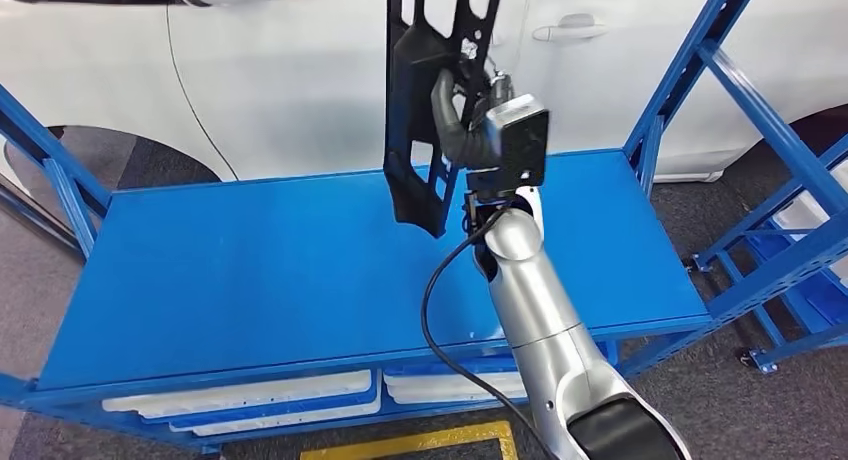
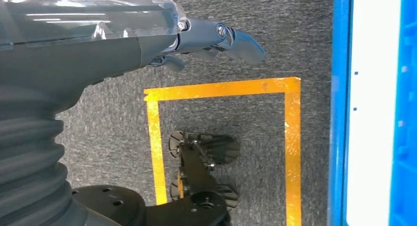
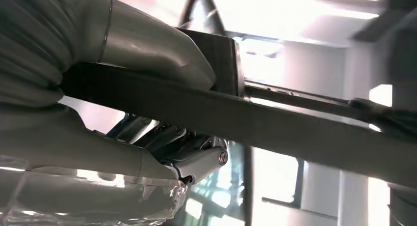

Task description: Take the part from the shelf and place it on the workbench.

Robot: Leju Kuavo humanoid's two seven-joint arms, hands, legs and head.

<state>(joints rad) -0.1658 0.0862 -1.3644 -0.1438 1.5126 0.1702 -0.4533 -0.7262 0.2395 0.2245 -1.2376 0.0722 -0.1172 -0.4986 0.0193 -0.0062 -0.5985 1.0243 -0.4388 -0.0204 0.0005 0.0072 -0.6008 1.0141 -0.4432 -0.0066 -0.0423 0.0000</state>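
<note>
Above the blue tabletop (image 1: 250, 270), our right robot hand (image 1: 462, 115) grips the black part (image 1: 425, 100) upright, fingers wrapped round a bar. We should lower it slowly, lay it flat, then release. Our left robot hand (image 2: 216, 39) hangs loosely spread, holding nothing.

A white car (image 1: 300, 70) stands behind the far edge of the surface. White trays (image 1: 250, 400) lie on the lower level under its near edge. Yellow tape (image 2: 226, 88) marks a rectangle on the grey carpeted floor (image 2: 275, 34).
</note>
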